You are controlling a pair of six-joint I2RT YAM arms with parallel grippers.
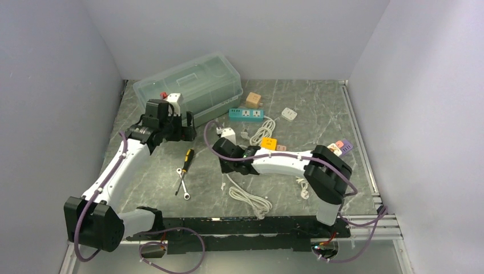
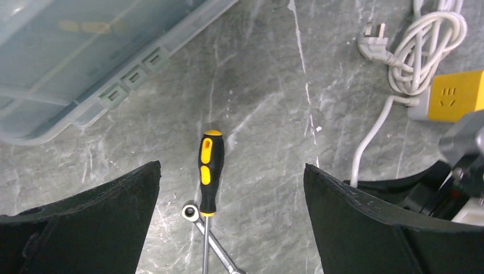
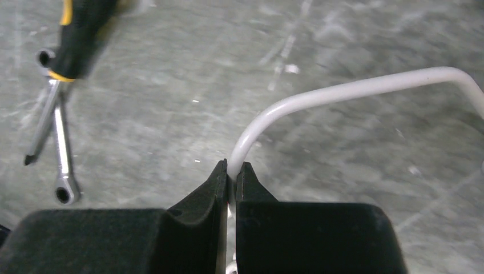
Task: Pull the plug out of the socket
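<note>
One clear lidded plastic box [image 1: 194,85] sits at the upper left of the overhead view, its contents too hazy to tell. To its right lie three power strips: a teal strip [image 1: 246,114], a small white strip [image 1: 289,114] and a yellow strip [image 1: 268,143], their markings too small to read. At centre, the right gripper [image 3: 231,177] is pressed together on a white cable [image 3: 319,94]. The left gripper [image 2: 231,171] hangs spread wide over one screwdriver [image 2: 210,171] and one wrench [image 2: 194,212]. One white plug [image 2: 374,43], prongs bare, lies at the upper right of the left wrist view.

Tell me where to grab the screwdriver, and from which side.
Grip the screwdriver by its black-and-yellow handle from straight above, closing across its width: it lies flat and clear on the table, while the thin shaft crosses the wrench.
</note>
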